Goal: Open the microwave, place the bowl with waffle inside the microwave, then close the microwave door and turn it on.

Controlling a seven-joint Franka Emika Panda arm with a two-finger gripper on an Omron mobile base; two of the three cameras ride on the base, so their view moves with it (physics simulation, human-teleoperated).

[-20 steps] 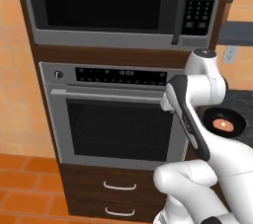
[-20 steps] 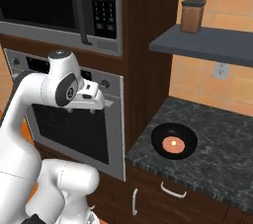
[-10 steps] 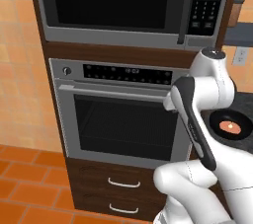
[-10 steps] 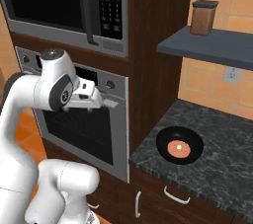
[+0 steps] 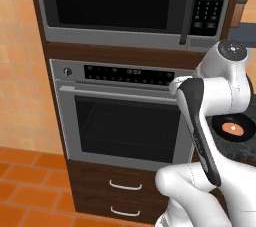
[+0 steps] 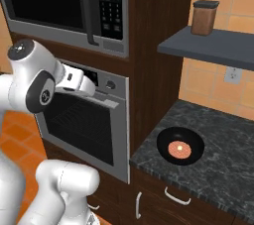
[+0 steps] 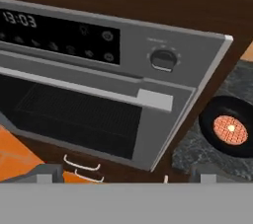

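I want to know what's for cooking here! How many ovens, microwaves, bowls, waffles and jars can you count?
Ovens: 1, steel oven
Microwaves: 1, microwave
Bowls: 1, black bowl
Waffles: 1, waffle in the bowl
Jars: 1, brown jar on the shelf
Total: 5

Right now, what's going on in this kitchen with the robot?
The robot arm is raised in front of the oven, its gripper holding nothing. The microwave above has its door shut. The black bowl with the waffle in it sits untouched on the dark counter to the right. None of the task's steps looks begun.
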